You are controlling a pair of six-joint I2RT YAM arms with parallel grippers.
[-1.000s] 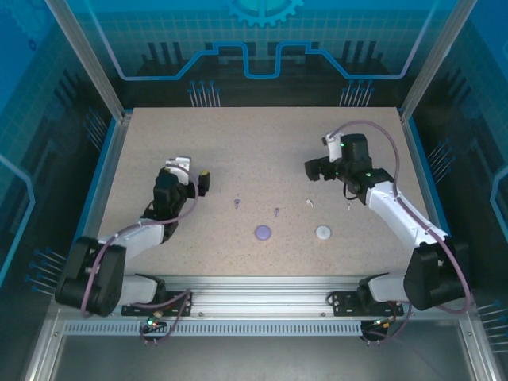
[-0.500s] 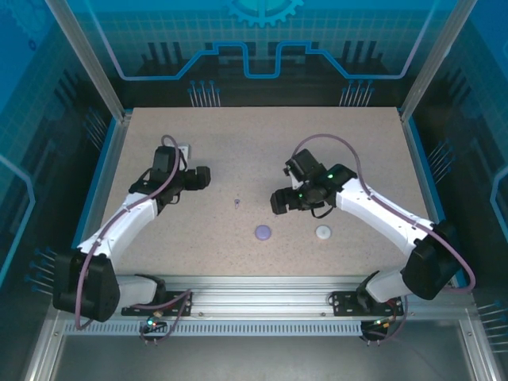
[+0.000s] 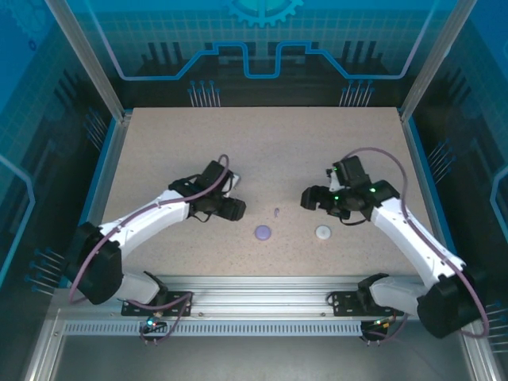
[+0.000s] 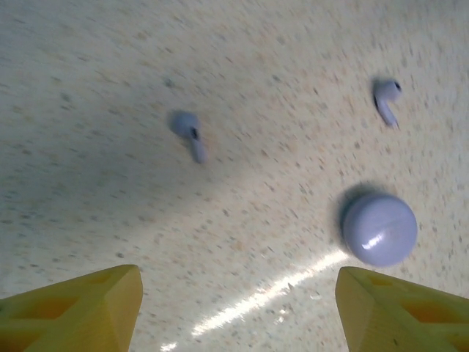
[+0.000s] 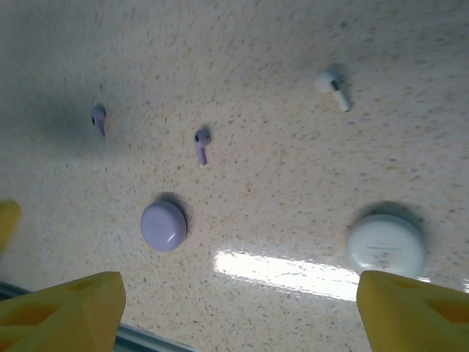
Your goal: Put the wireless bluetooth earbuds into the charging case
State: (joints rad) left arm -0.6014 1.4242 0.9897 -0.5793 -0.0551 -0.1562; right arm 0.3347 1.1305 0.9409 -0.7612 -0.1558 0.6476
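Two pale purple earbuds point(image 4: 187, 130) point(image 4: 385, 99) lie on the speckled table next to the closed round purple charging case point(image 4: 379, 229). My left gripper point(image 4: 238, 297) hovers open above the table, just short of the nearer bud, with nothing between its yellow fingers point(image 4: 80, 308). My right gripper point(image 5: 242, 297) is open too, above bare table between the purple case point(image 5: 163, 226) and the closed white case point(image 5: 386, 245). Beyond it lie the white earbud point(image 5: 332, 86) and both purple buds point(image 5: 201, 143) point(image 5: 98, 117). From above, the left gripper point(image 3: 236, 209) and the right gripper point(image 3: 305, 198) flank one purple bud point(image 3: 275, 213).
The purple case point(image 3: 263, 232) and the white case point(image 3: 323, 232) sit near the table's front edge point(image 3: 262, 276), a short way apart. Blue walls and metal posts point(image 3: 119, 111) ring the table. Open tabletop stretches behind both grippers.
The left arm has swung from the left side in toward the centre, over the left purple bud. The right gripper dropped toward the centre, then shifted back right above the white bud.
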